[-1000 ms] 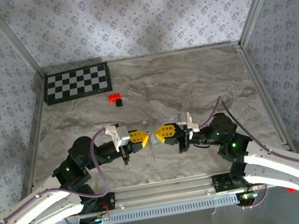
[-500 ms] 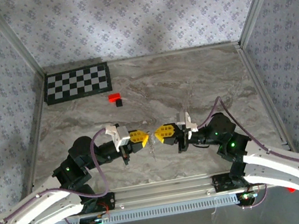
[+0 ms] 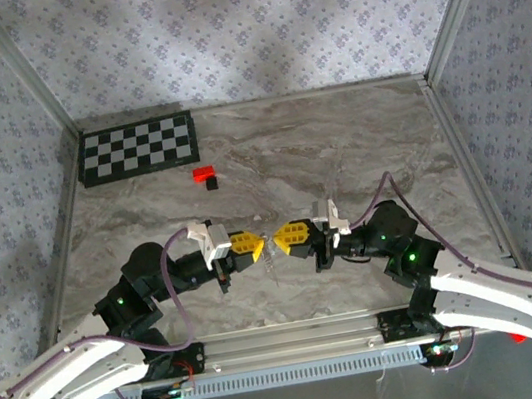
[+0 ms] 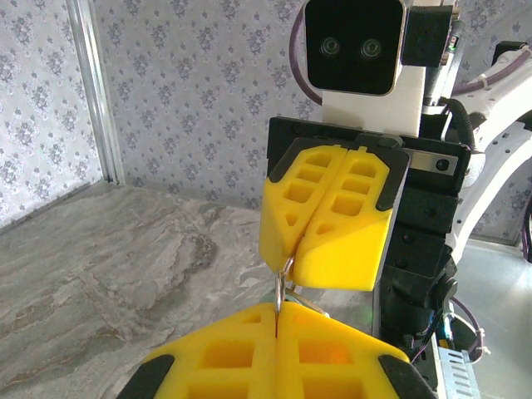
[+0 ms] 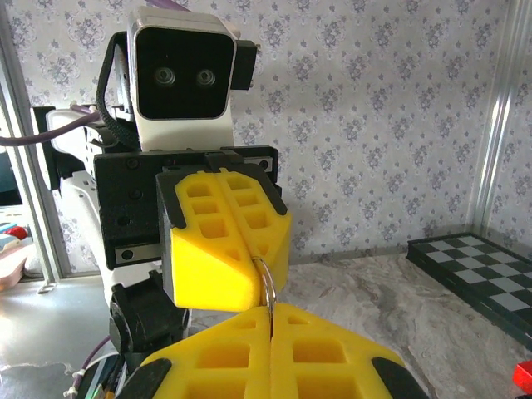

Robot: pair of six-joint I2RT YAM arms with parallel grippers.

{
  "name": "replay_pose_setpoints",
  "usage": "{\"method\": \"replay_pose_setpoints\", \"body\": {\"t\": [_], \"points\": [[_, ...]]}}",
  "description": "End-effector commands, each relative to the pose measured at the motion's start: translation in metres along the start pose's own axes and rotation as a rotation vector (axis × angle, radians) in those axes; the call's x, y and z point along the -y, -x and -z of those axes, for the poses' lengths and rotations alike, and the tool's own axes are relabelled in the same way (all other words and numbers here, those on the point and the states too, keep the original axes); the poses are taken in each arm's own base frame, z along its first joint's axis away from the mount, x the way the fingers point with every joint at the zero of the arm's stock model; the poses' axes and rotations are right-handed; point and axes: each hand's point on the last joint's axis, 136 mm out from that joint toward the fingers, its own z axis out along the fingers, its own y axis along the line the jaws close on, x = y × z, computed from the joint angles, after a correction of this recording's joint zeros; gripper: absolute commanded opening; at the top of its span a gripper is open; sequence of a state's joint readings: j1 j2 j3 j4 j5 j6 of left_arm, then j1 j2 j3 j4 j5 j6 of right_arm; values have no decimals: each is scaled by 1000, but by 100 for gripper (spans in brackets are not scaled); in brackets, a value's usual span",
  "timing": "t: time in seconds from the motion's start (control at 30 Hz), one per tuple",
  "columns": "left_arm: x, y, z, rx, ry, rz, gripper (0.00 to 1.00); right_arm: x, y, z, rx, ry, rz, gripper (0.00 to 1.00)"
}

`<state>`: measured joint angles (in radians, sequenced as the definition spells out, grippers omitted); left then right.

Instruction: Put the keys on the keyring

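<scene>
Top view, grippers: left gripper (image 3: 253, 245) and right gripper (image 3: 284, 239) meet tip to tip above the table (image 3: 359, 144), both clenched.
Top view, keyring: the keyring (image 3: 270, 251) is a thin silvery glint between the 2 tips; the key cannot be told apart from it.
Top view, count: 2 grippers, 1 keyring, 1 red-and-black block (image 3: 206, 177), 1 checkerboard (image 3: 136, 147), the last 2 well apart from the grip.
Left wrist, grip: a fine metal loop (image 4: 281, 287) runs from the near seam up into the right gripper's (image 4: 291, 266) seam.
Right wrist, grip: the same loop (image 5: 267, 284) is pinched in both seams, the left gripper (image 5: 262, 266) above it.
Handling: it looks very light, thin, stiff and slick, so it probably slips or twists easily.
Hold: best taken close to the loop, deep in the seam.
</scene>
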<state>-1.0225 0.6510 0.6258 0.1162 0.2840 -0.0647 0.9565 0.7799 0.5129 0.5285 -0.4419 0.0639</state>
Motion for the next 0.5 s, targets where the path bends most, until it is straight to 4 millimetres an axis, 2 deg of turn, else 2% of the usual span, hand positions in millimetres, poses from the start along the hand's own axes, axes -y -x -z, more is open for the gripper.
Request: {"method": "replay_pose_setpoints", "body": {"t": [0.0,0.47], "points": [[4,32,3,84,-12,-30,0,-9,15,-1,43,42,1,0],[0,23,4,7,15,-70,0,-9,17,-4,33,51,4,0]]}}
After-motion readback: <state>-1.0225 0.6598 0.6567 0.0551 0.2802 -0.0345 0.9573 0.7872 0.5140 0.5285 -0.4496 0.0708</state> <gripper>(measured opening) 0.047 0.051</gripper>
